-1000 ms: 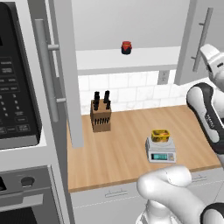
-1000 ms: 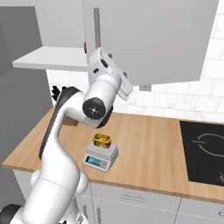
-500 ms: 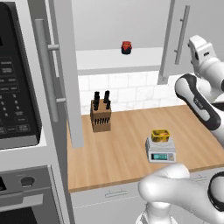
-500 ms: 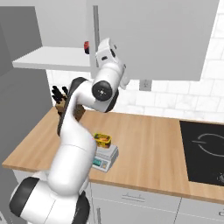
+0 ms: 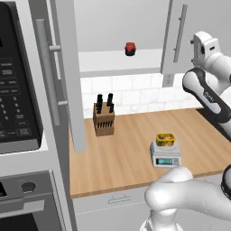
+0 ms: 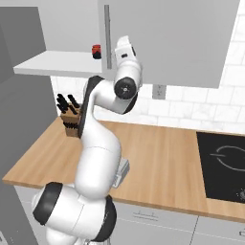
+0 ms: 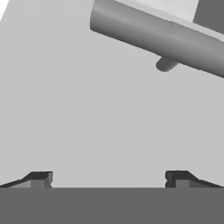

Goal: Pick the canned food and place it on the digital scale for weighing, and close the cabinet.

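Observation:
The yellow-gold canned food (image 5: 165, 139) sits on the small grey digital scale (image 5: 165, 156) on the wooden counter. The cabinet's left door (image 5: 67, 76) stands wide open. Its right door (image 5: 180, 36) is swung partway over the white shelf (image 5: 119, 63). My gripper (image 5: 196, 48) is raised against the right door's face, beside its bar handle (image 5: 182, 27). In the hand view the gripper (image 7: 108, 177) is open, with its fingertips (image 7: 41, 177) wide apart, the door panel close in front and the handle (image 7: 162, 37) crossing above. From the right base view the arm hides the can.
A small red jar (image 5: 130, 48) stands on the cabinet shelf. A knife block (image 5: 103, 118) is at the back of the counter. The black microwave (image 5: 18, 90) is on the left and a black cooktop (image 6: 225, 162) lies on the right.
The right cabinet door has swung further toward shut, and my hand has moved left with it against its face. The can and scale have not moved.

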Available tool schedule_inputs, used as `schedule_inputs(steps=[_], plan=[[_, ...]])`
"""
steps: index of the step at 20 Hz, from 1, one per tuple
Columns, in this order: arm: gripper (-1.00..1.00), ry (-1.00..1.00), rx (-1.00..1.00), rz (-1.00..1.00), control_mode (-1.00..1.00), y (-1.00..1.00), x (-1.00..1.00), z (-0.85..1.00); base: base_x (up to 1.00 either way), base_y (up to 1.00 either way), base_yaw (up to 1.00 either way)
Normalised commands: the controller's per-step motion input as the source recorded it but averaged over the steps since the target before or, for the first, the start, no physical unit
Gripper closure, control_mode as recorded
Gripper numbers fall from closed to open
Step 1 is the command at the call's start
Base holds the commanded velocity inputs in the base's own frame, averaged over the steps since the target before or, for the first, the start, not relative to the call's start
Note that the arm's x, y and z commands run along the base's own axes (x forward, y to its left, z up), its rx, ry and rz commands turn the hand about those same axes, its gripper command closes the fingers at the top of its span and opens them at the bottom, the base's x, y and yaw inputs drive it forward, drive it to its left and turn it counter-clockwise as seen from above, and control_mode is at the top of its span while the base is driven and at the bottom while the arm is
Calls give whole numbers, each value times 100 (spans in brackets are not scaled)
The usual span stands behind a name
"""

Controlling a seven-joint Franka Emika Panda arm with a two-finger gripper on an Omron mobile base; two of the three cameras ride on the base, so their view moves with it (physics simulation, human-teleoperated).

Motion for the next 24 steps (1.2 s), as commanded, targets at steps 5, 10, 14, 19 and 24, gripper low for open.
schedule_inputs(steps=[5, 10, 14, 19, 24], plan=[[-100, -4, 0, 6, -100, 0, 90, -33, 0, 0, 0], [-100, -26, 3, 2, -100, 0, -36, -29, 0, 0, 0], [-100, -31, 4, 0, -100, 0, -57, -17, 0, 0, 0], [-100, -14, -1, 0, -100, 0, -83, 19, 0, 0, 0], [-100, -6, -8, 2, -100, 11, -100, 50, 0, 0, 0]])
